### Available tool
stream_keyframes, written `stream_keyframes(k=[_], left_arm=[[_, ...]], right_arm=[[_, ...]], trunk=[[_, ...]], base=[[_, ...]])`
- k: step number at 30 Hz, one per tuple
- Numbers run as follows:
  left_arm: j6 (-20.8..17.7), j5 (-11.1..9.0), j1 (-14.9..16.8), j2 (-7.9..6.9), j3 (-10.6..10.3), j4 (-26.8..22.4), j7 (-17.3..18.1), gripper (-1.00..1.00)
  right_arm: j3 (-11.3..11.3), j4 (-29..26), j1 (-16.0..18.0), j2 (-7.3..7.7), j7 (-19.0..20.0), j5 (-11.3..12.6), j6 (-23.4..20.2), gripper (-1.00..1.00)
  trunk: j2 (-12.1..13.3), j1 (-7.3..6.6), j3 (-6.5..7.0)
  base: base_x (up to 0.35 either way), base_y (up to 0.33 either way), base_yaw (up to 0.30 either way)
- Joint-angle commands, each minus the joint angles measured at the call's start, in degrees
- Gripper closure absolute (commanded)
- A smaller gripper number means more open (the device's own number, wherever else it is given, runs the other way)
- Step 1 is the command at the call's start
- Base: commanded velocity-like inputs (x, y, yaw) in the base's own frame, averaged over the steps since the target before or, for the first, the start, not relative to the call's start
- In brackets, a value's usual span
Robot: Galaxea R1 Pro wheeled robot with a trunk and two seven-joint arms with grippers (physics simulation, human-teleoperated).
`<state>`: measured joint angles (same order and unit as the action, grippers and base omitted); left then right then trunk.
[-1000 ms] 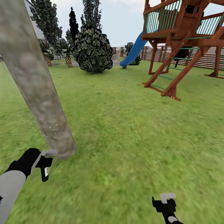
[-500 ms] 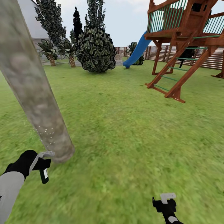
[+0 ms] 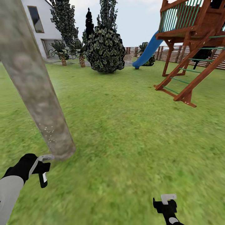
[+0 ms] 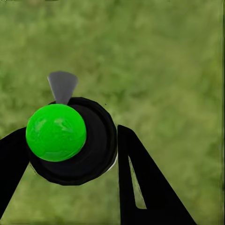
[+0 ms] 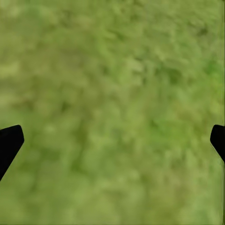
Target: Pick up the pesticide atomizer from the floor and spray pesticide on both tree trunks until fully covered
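Grass (image 3: 131, 131) lies under both arms. The left gripper (image 4: 70, 154) pinches the sprayer (image 4: 70, 140), green ball on black body, just beside the base of the tree trunk (image 3: 34, 84). The right gripper (image 5: 112, 140) is spread wide over the grass.

Grass floor (image 3: 131, 140) — tree trunk (image 3: 34, 87) (upright)
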<state>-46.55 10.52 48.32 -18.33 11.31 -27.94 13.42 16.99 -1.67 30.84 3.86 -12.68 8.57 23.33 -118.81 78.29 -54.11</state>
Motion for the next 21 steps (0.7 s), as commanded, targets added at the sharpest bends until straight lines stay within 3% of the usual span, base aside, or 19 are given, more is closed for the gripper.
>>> stream_keyframes(k=[1, 9, 11, 13, 21], left_arm=[[-0.2, 0.6, 0.0, 0.07, 0.3, -0.1, 0.5, 1.0], [-0.2, 0.6, -0.1, 0.07, 0.3, 0.0, 0.5, 1.0], [-0.2, 0.7, -0.1, -0.1, 0.3, 0.1, -2.4, 1.0], [-0.2, 0.2, -0.3, 0.0, 0.4, 0.1, -4.6, 1.0], [-0.3, -0.1, -0.4, 0.13, 0.8, -0.1, -4.8, 1.0]], right_arm=[[0.5, 0.0, 0.0, 0.0, -0.1, 0.6, 0.1, -1.0], [0.5, 0.0, 0.0, 0.0, 0.1, 0.6, 0.1, -1.0], [0.5, 0.0, 0.0, -0.01, 0.1, 0.6, 0.1, -1.0], [0.5, 0.0, 0.0, -0.07, 0.1, 0.6, 0.1, -1.0], [0.5, 0.0, 0.0, -0.08, 0.1, 0.6, 0.1, -1.0]], trunk=[[0.0, 0.01, -0.05], [0.0, 0.01, -0.05], [0.0, 0.01, -0.05], [0.0, 0.01, -0.05], [0.0, 0.01, -0.05]], base=[[0.241, -0.238, 0.025], [0.25, -0.233, 0.003], [0.232, -0.243, 0.033], [0.223, -0.25, 0.207], [0.227, -0.253, 0.272]])
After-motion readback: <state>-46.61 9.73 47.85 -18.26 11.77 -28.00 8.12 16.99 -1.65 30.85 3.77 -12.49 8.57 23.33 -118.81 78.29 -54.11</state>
